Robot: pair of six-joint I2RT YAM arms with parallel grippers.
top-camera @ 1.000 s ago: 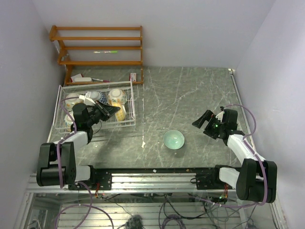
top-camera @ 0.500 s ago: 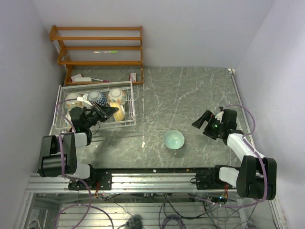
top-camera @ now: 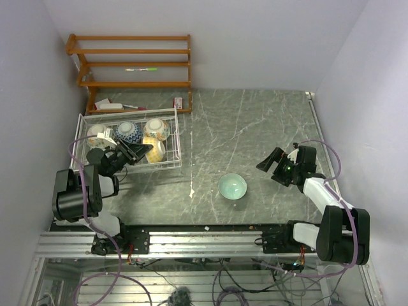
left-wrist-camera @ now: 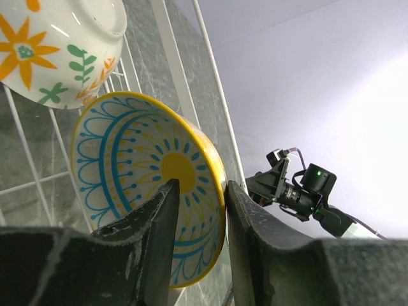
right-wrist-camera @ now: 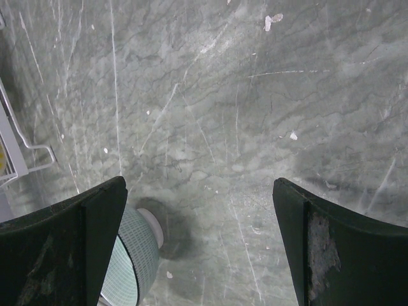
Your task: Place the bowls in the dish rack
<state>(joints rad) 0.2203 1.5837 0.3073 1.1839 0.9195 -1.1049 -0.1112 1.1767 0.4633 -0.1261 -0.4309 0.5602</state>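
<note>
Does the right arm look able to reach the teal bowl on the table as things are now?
Probably yes. The teal bowl stands alone on the table, to the left of the right gripper, whose jaws are open. Nothing lies between them, and the right wrist view already shows the bowl beside one finger.

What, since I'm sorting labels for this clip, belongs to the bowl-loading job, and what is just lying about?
Job: dish rack; patterned bowls in it; yellow bowl at the left pincer; pale teal bowl on the table.
Lying about: wooden shelf; green pen on it; small items at its foot.
</note>
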